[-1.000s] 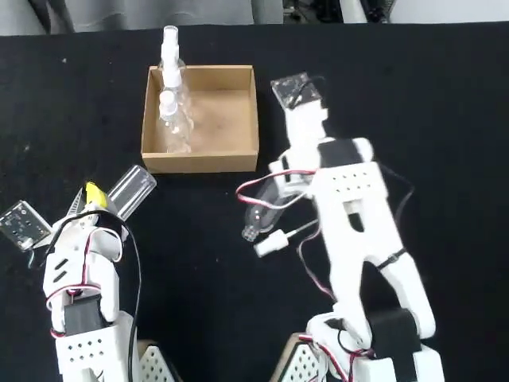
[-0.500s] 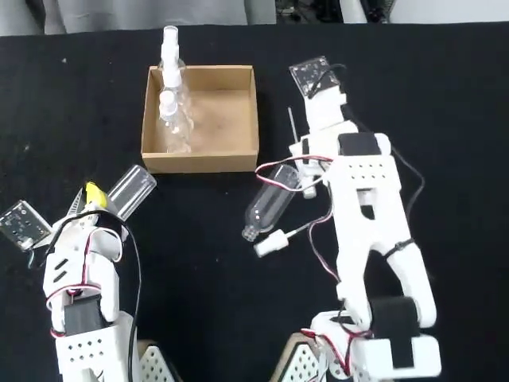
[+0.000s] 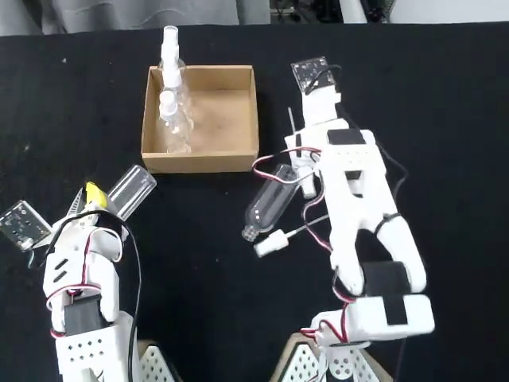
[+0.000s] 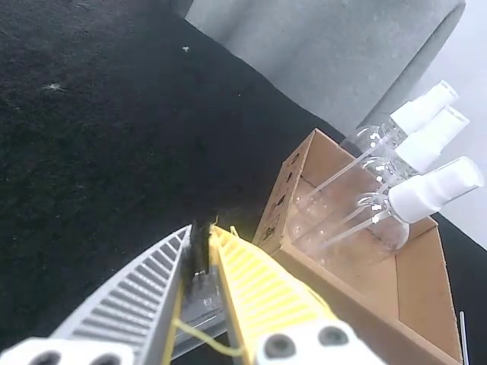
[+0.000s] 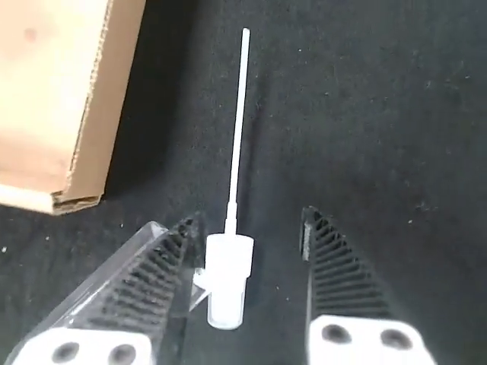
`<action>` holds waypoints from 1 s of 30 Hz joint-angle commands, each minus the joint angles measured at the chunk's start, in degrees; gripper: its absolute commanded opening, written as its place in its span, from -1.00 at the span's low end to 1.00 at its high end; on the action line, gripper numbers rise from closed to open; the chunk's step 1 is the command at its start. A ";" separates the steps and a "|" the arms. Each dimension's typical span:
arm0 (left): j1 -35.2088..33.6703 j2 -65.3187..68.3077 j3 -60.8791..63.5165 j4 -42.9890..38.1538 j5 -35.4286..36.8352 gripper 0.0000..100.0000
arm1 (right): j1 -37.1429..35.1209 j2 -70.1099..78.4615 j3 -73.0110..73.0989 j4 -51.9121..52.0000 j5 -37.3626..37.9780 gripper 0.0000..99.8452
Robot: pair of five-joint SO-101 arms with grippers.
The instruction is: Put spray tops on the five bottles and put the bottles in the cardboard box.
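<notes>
Three capped bottles (image 3: pixel 176 119) stand in the cardboard box (image 3: pixel 200 163), and they show again (image 4: pixel 380 175) in the left wrist view over the box wall (image 4: pixel 297 175). My left gripper (image 3: pixel 90 196) (image 4: pixel 199 228) sits near the table's front left, shut on nothing beside a clear uncapped bottle (image 3: pixel 134 188) (image 4: pixel 199 293). My right gripper (image 3: pixel 299 153) (image 5: pixel 249 220) is open just right of the box, its fingers either side of a white spray top (image 5: pixel 227 277) lying on the table, with its thin tube (image 3: pixel 292 123) pointing away. Another uncapped bottle (image 3: pixel 269 205) lies beside that arm.
A second loose spray top (image 3: pixel 272 243) with its tube lies just in front of the lying bottle's neck. A corner of the box (image 5: pixel 53 99) is close to the right gripper. The black table (image 3: pixel 445 119) stretches open to the right.
The right arm has swung away from the lying bottle toward the far side, and its open gripper now straddles the spray top beside the box. The left arm has kept still.
</notes>
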 commanded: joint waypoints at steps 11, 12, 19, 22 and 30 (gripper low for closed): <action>0.57 -0.26 1.27 0.26 -0.62 -0.94 | -1.41 6.99 -8.57 3.34 -0.09 -0.67; 0.57 -0.26 1.27 0.26 -0.62 -0.94 | -1.41 7.08 -8.84 4.48 -0.09 -0.67; 0.57 -0.26 1.27 0.35 -0.62 -0.94 | -2.37 6.73 -8.75 10.64 0.18 -0.67; 0.57 -0.26 1.27 0.88 -0.62 -0.94 | -2.37 6.64 -8.75 12.31 1.32 -0.67; 0.57 -0.26 1.27 0.88 -0.62 -0.94 | -3.69 6.55 -9.80 19.78 9.23 -0.67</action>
